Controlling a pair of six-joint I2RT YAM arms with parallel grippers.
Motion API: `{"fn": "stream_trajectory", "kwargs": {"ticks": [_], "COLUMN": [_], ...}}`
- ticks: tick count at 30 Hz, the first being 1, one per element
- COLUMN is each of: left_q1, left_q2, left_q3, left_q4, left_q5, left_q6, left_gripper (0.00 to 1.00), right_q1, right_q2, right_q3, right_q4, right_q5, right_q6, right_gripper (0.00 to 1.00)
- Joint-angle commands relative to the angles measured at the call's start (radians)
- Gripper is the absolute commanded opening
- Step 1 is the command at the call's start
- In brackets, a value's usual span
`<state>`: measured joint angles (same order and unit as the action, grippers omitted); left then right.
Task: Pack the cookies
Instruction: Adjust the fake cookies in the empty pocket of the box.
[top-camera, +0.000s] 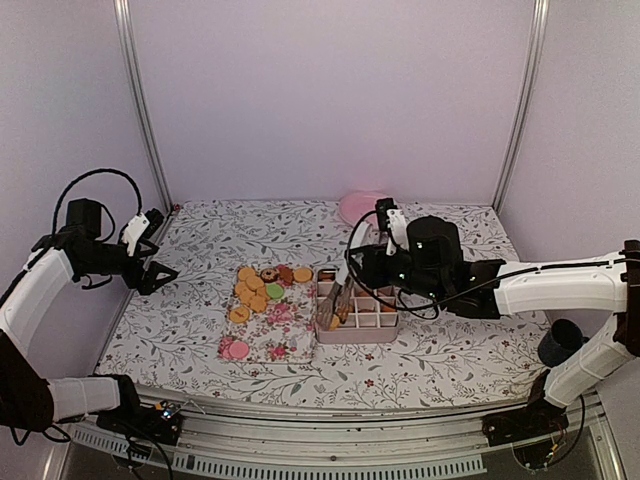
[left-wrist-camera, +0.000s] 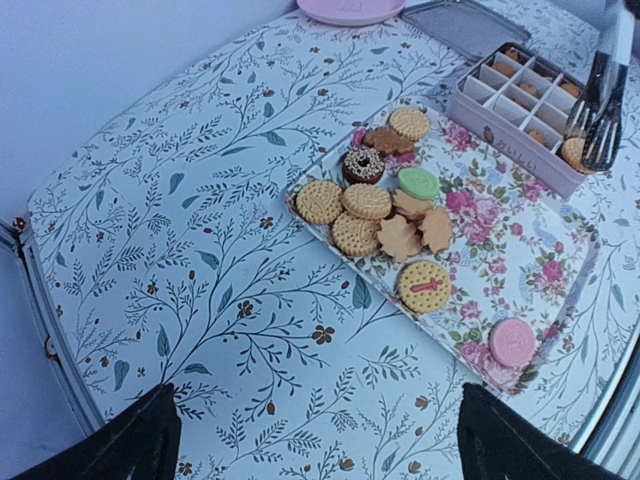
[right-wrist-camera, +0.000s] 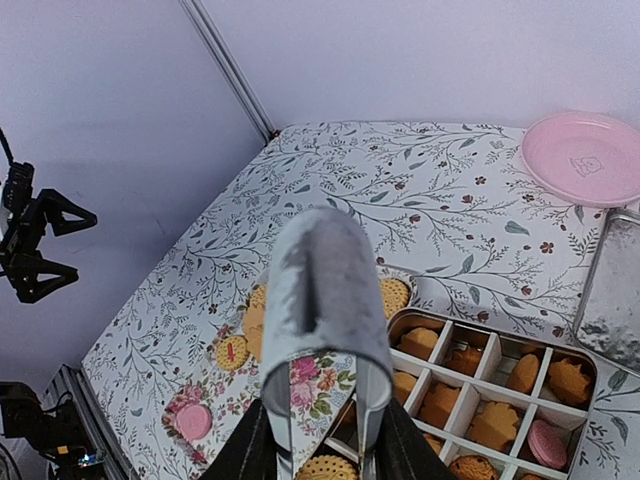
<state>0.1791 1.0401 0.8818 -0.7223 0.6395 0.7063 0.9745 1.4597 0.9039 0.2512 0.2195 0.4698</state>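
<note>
Golden cookies (left-wrist-camera: 368, 200) lie heaped on the floral tray (left-wrist-camera: 520, 250), others in the divided box (left-wrist-camera: 500, 135). They look light, stiff and brittle, best pinched gently by opposite edges. Clamped in the right end effector (right-wrist-camera: 322, 440), metal tongs (right-wrist-camera: 320, 290) bracket 1 cookie; the left end effector (left-wrist-camera: 320, 440) gapes empty.

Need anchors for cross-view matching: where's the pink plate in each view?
Top external: plate sits just right of centre, beyond the box.
Left wrist: plate is at the top edge, cut off by the frame.
Right wrist: plate is upper right, past the tongs.
Shared landmark: the divided box, nearer than the plate in all three.
</note>
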Motion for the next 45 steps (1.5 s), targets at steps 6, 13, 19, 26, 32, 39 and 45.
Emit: {"fn": "stream_trajectory", "kwargs": {"ticks": [6, 13, 19, 26, 32, 39, 45], "left_q1": [0.008, 0.008, 0.008, 0.008, 0.008, 0.008, 0.007], "left_q2": [0.0, 0.0, 0.0, -0.003, -0.004, -0.002, -0.003], "left_q3": [0.021, 0.02, 0.022, 0.017, 0.019, 0.022, 0.025], "left_q4": [0.001, 0.003, 0.001, 0.003, 0.003, 0.002, 0.002], "left_q5": [0.008, 0.005, 0.005, 0.005, 0.007, 0.008, 0.01], "left_q6": [0.004, 0.003, 0.001, 0.0, 0.001, 0.001, 0.001], "left_gripper": [0.97, 0.97, 0.97, 0.97, 0.97, 0.97, 0.97], "right_q1": [0.02, 0.075, 0.107, 0.108, 0.108, 0.108, 0.098], "right_q2": [-0.029, 0.03, 0.06, 0.063, 0.066, 0.06, 0.029], "right_q3": [0.079, 0.122, 0.132, 0.133, 0.132, 0.136, 0.14], "right_q4": [0.04, 0.01, -0.022, -0.027, -0.026, -0.026, -0.027], "right_q5": [0.016, 0.012, 0.038, 0.059, 0.067, -0.003, -0.064], "right_q6": [-0.181, -0.327, -0.395, -0.417, -0.431, -0.423, -0.4], "right_gripper": [0.11, 0.11, 0.15, 0.23, 0.26, 0.39, 0.45]}}
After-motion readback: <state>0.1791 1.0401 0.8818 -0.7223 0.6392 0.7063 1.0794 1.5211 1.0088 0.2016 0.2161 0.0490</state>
